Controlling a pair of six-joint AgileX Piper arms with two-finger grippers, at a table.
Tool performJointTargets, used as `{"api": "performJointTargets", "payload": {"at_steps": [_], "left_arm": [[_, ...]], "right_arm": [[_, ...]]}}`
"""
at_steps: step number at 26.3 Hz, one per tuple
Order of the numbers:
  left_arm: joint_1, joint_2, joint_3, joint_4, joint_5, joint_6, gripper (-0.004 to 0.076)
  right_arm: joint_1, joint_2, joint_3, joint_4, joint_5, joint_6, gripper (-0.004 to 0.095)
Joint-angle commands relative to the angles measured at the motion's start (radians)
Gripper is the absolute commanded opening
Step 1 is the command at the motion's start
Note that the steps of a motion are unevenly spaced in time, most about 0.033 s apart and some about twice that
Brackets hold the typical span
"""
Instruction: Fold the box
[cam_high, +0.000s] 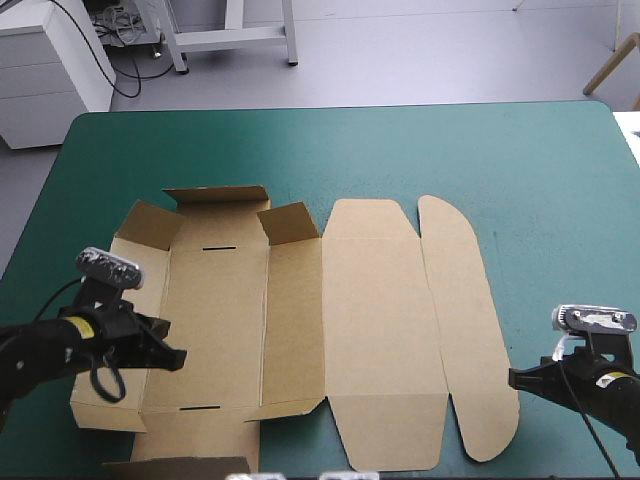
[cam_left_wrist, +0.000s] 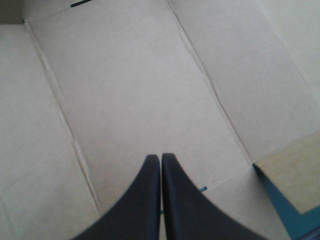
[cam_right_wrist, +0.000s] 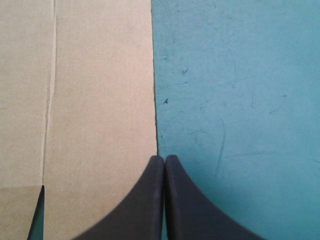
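brown box (cam_high: 375, 320) lying mostly flat on the teal-green cover (cam_high: 330, 145)
left gripper (cam_high: 174, 355) pressed together above its left panels; right gripper (cam_high: 514, 377) pressed together at its rounded right edge; two far flaps (cam_high: 288, 222) tilt up.

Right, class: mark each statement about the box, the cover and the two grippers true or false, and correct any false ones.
1. The box lies mostly flat on the teal-green cover. True.
2. The left gripper hangs over bare cover, clear of the box. False: it is over the box's board.
3. The right gripper sits at the box's edge nearest the table's right side. True.
4. Both grippers have their jaws wide apart. False: both pairs of jaws are shut, with nothing between them.
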Motion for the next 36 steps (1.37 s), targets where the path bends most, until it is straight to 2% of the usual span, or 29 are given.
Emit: {"api": "performJointTargets", "payload": {"at_steps": [1, 4, 6, 8, 13, 16, 20, 26, 30, 36], "left_arm": [[0.003, 0.137, -0.123, -0.067, -0.086, 0.011, -0.001], [0.084, 0.268, -0.235, -0.087, -0.077, 0.026, -0.001], [0.198, 0.341, -0.323, -0.129, -0.056, 0.05, -0.001], [0.383, 0.404, -0.406, -0.189, -0.001, 0.1, -0.001], [0.59, 0.428, -0.44, -0.197, 0.073, 0.128, -0.001], [0.711, 0.432, -0.44, -0.182, 0.152, 0.149, -0.001], [0.836, 0.428, -0.437, -0.181, 0.163, 0.155, -0.001], [0.915, 0.419, -0.406, -0.172, 0.163, 0.204, -0.001], [0.915, 0.401, -0.308, -0.187, 0.163, 0.297, -0.001], [0.915, 0.392, -0.197, -0.161, 0.163, 0.319, -0.001]], "right_arm": [[-0.005, 0.001, -0.027, 0.024, -0.052, -0.015, -0.0019], [-0.005, 0.001, -0.027, 0.024, -0.05, -0.021, -0.0019], [-0.005, 0.001, -0.027, 0.024, -0.05, -0.021, -0.0019], [-0.005, 0.001, -0.027, 0.024, -0.05, -0.021, -0.0019], [-0.005, 0.001, -0.027, 0.025, -0.05, -0.021, -0.0019], [-0.005, 0.001, -0.027, 0.025, -0.05, -0.021, -0.0019], [-0.003, 0.001, -0.027, 0.025, -0.05, -0.021, -0.0019], [0.044, 0.001, -0.027, 0.024, -0.05, -0.021, -0.0019], [0.05, 0.001, -0.027, 0.02, -0.05, -0.021, -0.0019], [0.064, 0.001, -0.027, 0.02, -0.05, -0.021, -0.0019]]}}
